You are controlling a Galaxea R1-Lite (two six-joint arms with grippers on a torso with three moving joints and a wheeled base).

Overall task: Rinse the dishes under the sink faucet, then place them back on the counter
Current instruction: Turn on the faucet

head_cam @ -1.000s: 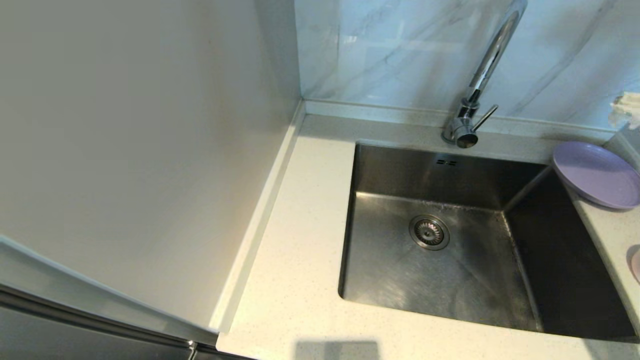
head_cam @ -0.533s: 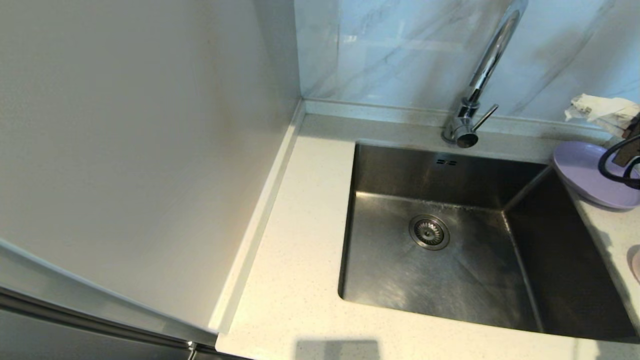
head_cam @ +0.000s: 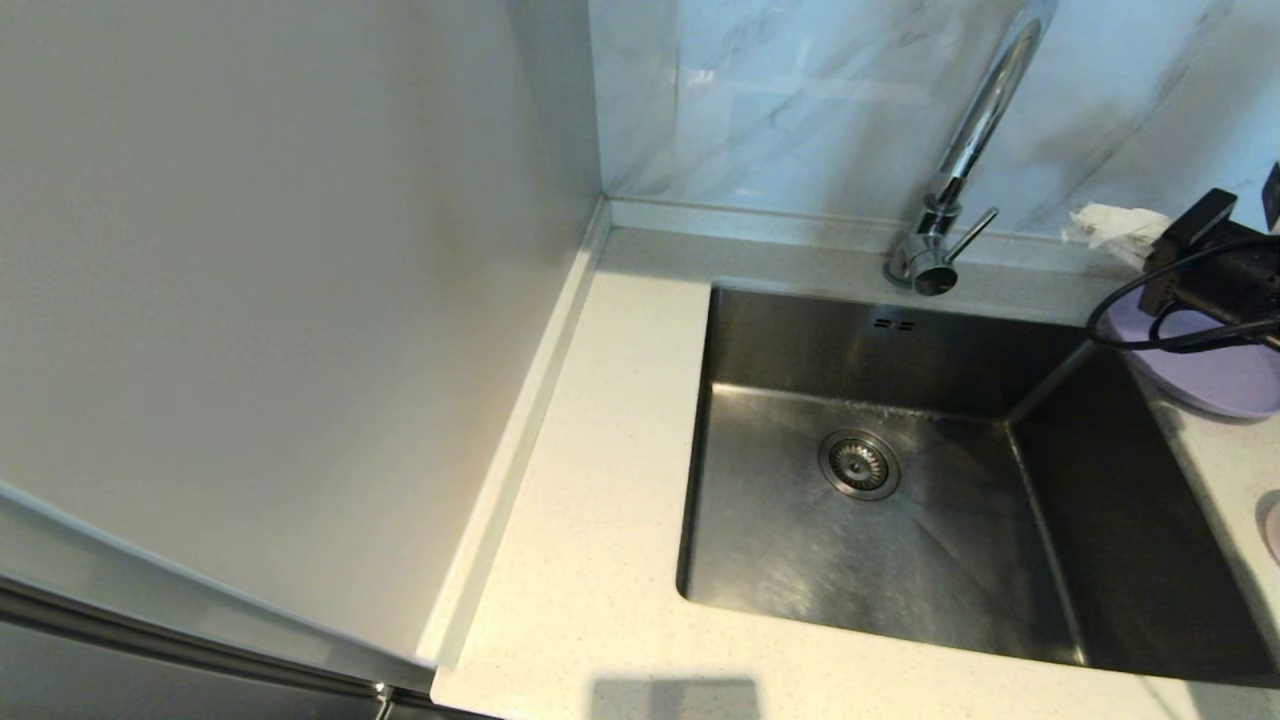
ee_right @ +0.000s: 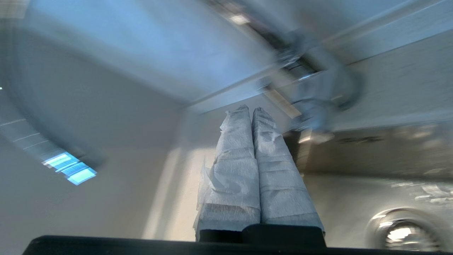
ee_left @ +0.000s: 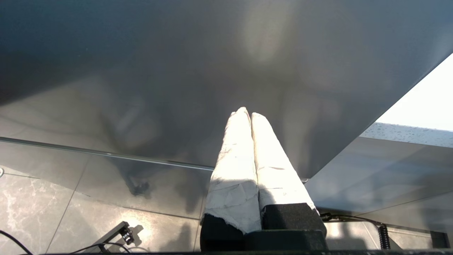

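The chrome sink faucet (head_cam: 968,150) stands behind the steel sink (head_cam: 790,560), its thin lever (head_cam: 972,234) angled to the right; a blurred faucet (ee_right: 318,92) also shows in the right wrist view. The lavender plate (head_cam: 1215,385) lies on the counter (head_cam: 600,480) at the sink's far right corner. Only a sliver of the pink bowl (head_cam: 1272,528) shows at the right edge. My right gripper (head_cam: 1102,224) hovers above the plate, its white-wrapped fingers (ee_right: 240,148) pressed together, empty and pointing toward the faucet. My left gripper (ee_left: 247,112) is shut and parked low by a grey cabinet front.
A round drain strainer (head_cam: 858,464) sits in the sink bottom. A plain tall panel (head_cam: 300,300) rises along the counter's left side, and the marble wall (head_cam: 780,100) closes the back. Black cables (head_cam: 1150,335) hang from the right arm over the plate.
My right arm has come in from the right edge and travelled left over the plate toward the faucet. Plate, bowl and faucet lever have not moved.
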